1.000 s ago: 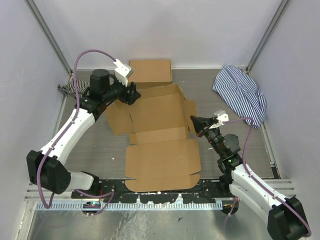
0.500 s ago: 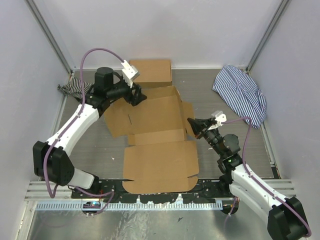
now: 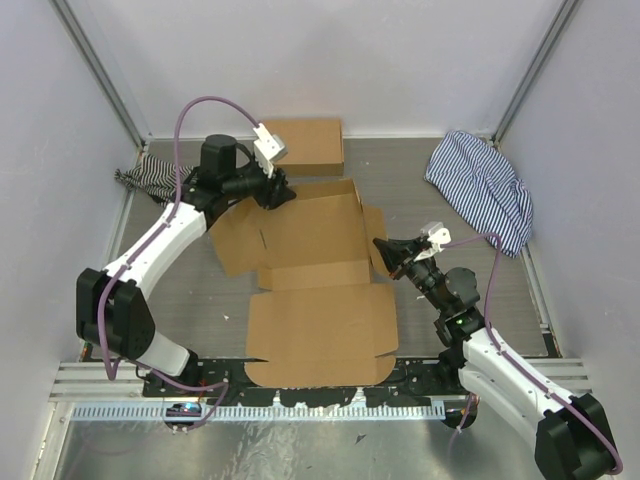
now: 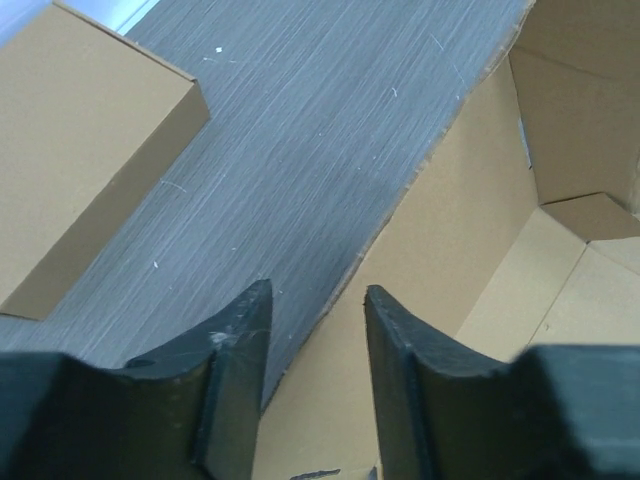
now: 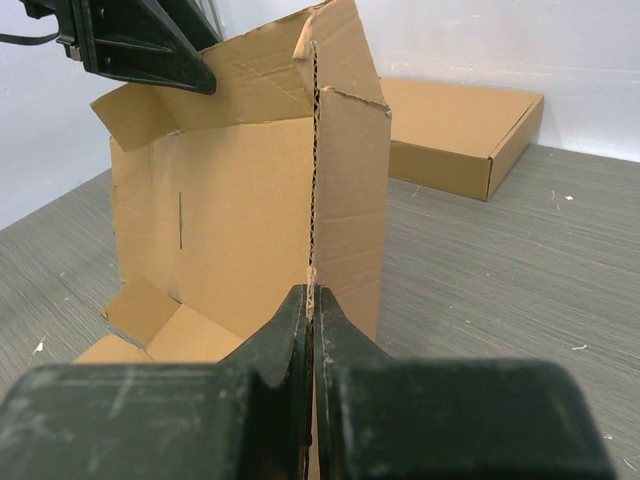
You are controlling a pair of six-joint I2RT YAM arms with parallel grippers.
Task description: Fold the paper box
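Nearest the bases, the paper box [image 3: 320, 322] lies mid-table [image 3: 195, 290] between our two arms, with its near panel flat and its far panels raised. The right arm extends forward and inward with the forearm low. The right gripper [image 5: 310, 298] is clamped on the corrugated edge of the upright right side flap, with no gap between the fingers. The left arm reaches farther, elbow bent, wrist over the box's far left corner. The left gripper [image 4: 315, 300] stands partly open, and the back panel's edge runs into the gap; we cannot tell whether either finger touches it. Count: two arms, one paper box, one flat closed box [image 3: 303, 145] by the far wall, two striped cloths. The right cloth [image 3: 480, 188] lies in full view at far right. The left cloth [image 3: 148, 180] is largely hidden behind the left arm.
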